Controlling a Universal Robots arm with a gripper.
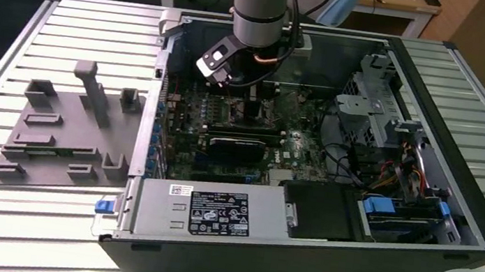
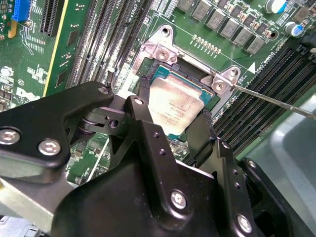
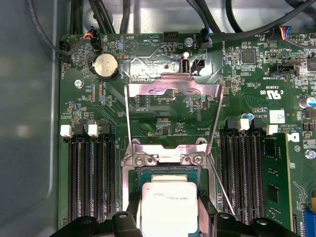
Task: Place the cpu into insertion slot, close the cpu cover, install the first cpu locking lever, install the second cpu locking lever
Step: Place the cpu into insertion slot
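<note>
- Grey fixture plate [image 1: 54,136] lies on the table [image 1: 10,42], at the exterior view's left of the open computer case [image 1: 300,270].
- The gripper [image 2: 172,111], inside the case, is narrowed onto two opposite edges of the cpu [image 2: 175,98].
- The cpu is held directly over the insertion slot [image 3: 168,174]; cpu cover [image 3: 173,91] folded back, open.

Dull silver-beige cpu [image 3: 169,205], green circuit board [image 3: 79,113], silver-grey cpu cover [image 3: 163,89], black pincer [image 2: 171,112].
</note>
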